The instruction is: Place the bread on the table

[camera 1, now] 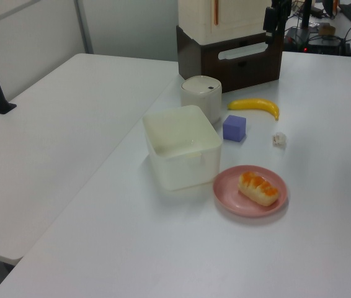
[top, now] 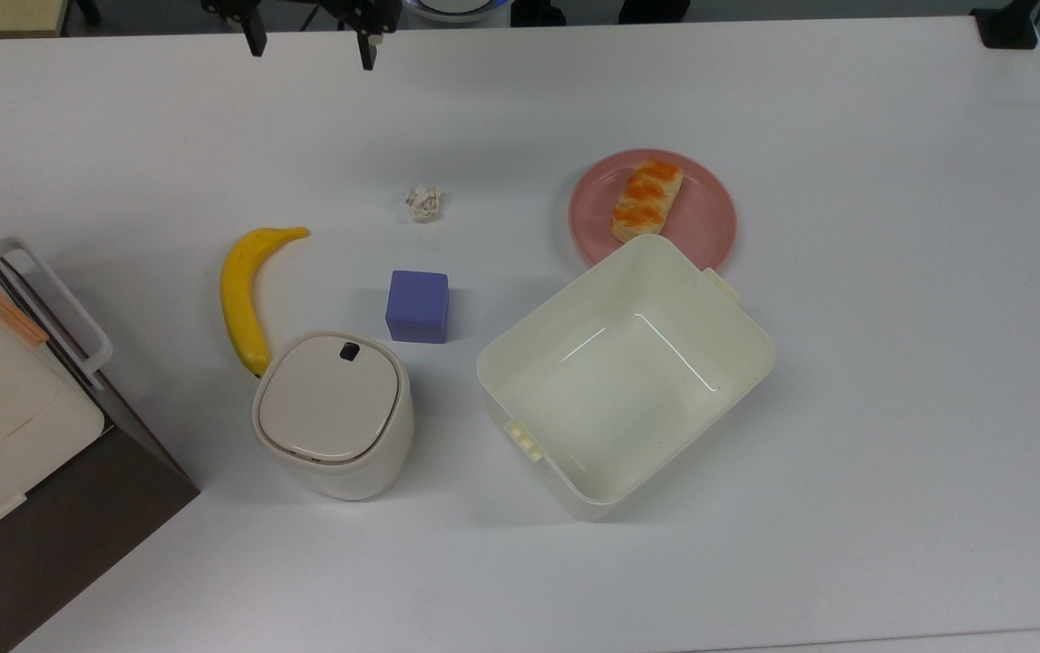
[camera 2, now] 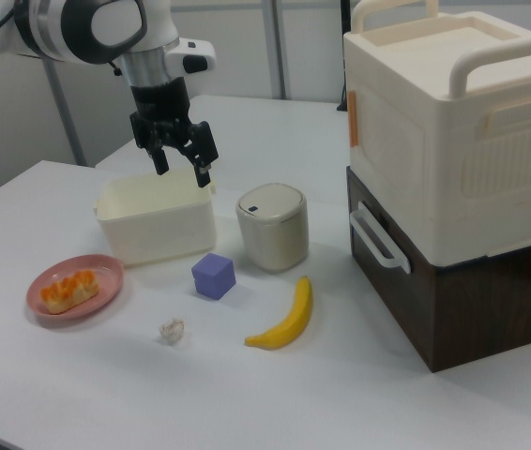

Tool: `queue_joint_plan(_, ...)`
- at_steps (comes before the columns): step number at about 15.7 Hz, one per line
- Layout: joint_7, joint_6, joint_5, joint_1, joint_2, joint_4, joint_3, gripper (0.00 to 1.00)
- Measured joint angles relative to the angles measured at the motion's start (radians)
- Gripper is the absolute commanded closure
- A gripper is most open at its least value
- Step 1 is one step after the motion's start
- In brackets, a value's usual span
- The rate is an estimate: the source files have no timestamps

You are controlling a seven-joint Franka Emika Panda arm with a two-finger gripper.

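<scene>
While the black two-finger gripper (camera 2: 182, 159) hung high in the air, its jaws stood wide apart and held nothing. In the right view it floated above the cream plastic tub (camera 2: 156, 220), far up from everything. In the top view the gripper (top: 311, 45) sat at the far edge of the big white flat table (top: 891, 363), well apart from the food.

The small tan bread roll with the orange shiny top (top: 647, 199) lay on the round pink plate (top: 710, 218). The plate was just beside a corner of the tub, touching it or almost touching it. The bread looked soft and puffy, with little bumps along its top. It lay flat and a bit slanted on the plate.

Some things could go wrong from here. The bread looked squishy, so a hard squeeze might squash it. The tub wall stood very close to one end of the bread, so a finger might bump the tub on the way down. The plate might slide if the fingers pushed on it. The bread could also slip out if the fingers grabbed only its shiny top.
</scene>
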Motion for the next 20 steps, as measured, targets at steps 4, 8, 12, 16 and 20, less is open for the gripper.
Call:
queue_joint_plan(4, -0.005, -0.001, 0.0, 0.0, 0.0, 0.0, 0.0, 0.0)
queue_joint_plan(8, -0.014, -0.002, 0.0, 0.0, 0.0, 0.0, 0.0, 0.0)
queue_joint_plan(12, -0.019, -0.002, 0.0, 0.0, 0.0, 0.0, 0.0, 0.0)
queue_joint_plan(16, -0.02, -0.002, 0.0, 0.0, 0.0, 0.0, 0.0, 0.0)
queue_joint_plan(20, -0.02, -0.002, 0.0, 0.0, 0.0, 0.0, 0.0, 0.0)
